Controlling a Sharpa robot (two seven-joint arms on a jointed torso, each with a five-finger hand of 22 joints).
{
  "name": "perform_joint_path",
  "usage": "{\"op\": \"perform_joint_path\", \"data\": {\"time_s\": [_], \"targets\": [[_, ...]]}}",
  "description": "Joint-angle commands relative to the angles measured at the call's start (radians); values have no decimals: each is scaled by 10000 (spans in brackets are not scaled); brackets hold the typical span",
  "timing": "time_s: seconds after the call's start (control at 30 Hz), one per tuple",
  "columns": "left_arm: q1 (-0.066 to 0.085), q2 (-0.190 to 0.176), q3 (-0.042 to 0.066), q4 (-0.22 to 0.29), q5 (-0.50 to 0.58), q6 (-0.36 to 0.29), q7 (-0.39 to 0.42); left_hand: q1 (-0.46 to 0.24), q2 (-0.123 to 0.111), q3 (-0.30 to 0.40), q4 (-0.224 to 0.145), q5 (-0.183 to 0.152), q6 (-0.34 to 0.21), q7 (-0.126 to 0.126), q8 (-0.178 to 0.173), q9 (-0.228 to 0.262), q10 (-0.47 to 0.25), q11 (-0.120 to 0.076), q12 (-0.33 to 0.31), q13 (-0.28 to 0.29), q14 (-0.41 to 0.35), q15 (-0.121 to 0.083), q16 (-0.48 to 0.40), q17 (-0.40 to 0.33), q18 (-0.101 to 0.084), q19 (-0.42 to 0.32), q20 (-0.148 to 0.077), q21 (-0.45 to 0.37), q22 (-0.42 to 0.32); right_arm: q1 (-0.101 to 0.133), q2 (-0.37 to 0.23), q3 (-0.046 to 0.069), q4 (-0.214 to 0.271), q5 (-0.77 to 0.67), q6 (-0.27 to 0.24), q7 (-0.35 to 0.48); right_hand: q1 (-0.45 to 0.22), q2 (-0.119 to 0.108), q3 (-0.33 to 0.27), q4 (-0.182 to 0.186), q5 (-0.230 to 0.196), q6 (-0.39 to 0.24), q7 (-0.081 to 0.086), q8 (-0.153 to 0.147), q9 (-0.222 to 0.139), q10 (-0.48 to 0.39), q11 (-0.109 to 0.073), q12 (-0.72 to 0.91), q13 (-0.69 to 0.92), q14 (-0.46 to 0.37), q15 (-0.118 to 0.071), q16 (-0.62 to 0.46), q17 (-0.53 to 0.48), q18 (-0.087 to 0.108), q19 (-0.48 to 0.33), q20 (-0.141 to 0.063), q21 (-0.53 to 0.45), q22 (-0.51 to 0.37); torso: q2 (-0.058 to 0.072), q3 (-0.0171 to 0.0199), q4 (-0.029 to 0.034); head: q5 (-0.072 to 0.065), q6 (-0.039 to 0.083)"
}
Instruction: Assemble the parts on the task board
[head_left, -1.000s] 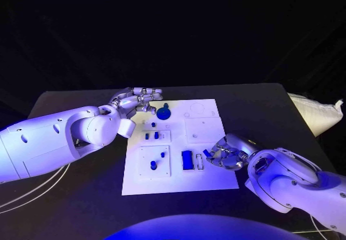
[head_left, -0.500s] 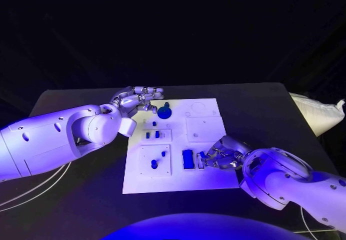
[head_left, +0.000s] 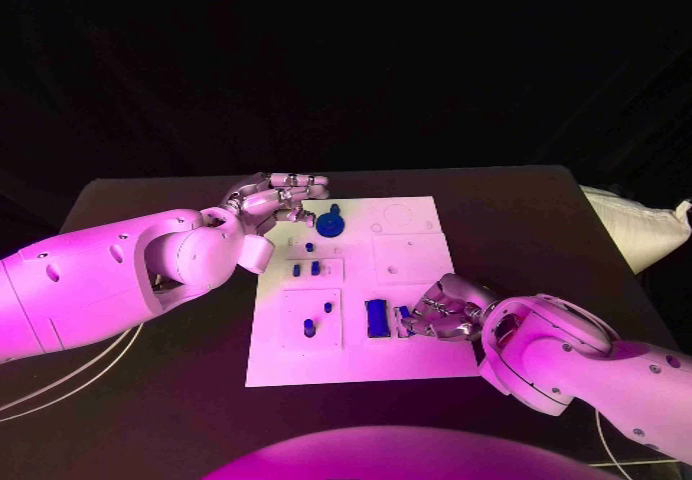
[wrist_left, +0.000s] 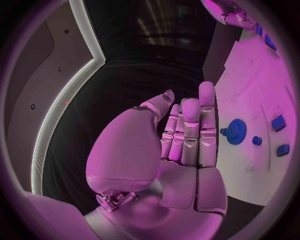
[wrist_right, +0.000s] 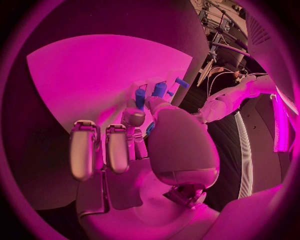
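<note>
The white task board (head_left: 361, 365) lies mid-table. A blue gear (head_left: 330, 222) sits near its far left corner, also seen in the left wrist view (wrist_left: 236, 131). My left hand (head_left: 274, 200) hovers just left of the gear with fingers extended and holds nothing. Small blue pegs (head_left: 304, 269) stand in the board's left plates. A long blue block (head_left: 376, 318) stands near the board's near right. My right hand (head_left: 444, 310) is just right of it and pinches a small blue part (head_left: 407, 318) between thumb and finger, low over the board (wrist_right: 94, 75).
A white bag (head_left: 635, 225) lies off the table's right edge. Cables (head_left: 58, 385) trail past the table's near left. Bare black table (head_left: 534, 220) surrounds the board on the right and far side.
My right hand has shifted a little left and nearer, carrying the small blue part closer to the long blue block. The left hand has stayed put.
</note>
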Motion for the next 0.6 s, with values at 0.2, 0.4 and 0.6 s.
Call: {"op": "perform_joint_path", "data": {"time_s": [0.2,0.4,0.6], "targets": [[4,0,7,40,-47,198,13,-43,88,-5,-43,33,-70,8,48,13,-101,0,54,-15,-67,5,32,-21,95,-13,60,-52,13,-3,31,-5,-16,-165,572,-81,-223,25,-182,33,-133,66,7,-38,27,81,-10,59,42,711,-20,57,711,-182,60,23,39,10,2,6,-7,14,-35],[4,5,7,43,-48,219,6,-43,88,-5,-43,33,-70,8,48,13,-101,0,54,-15,-67,5,32,-21,95,-13,60,-52,13,-4,59,-5,-2,-296,604,-93,-317,28,-288,45,-139,65,10,-43,40,82,-6,74,68,710,-16,55,710,-184,61,25,43,19,0,7,-9,15,-35],[4,9,7,41,-48,230,2,-45,88,-6,-43,33,-71,8,49,13,-102,1,55,-15,-67,5,32,-21,95,-13,60,-52,13,-5,96,-6,58,-394,481,-75,-346,22,-327,46,-131,68,9,-44,44,88,-5,96,88,711,-15,60,718,-183,60,26,41,17,1,6,-7,21,-29]]}}
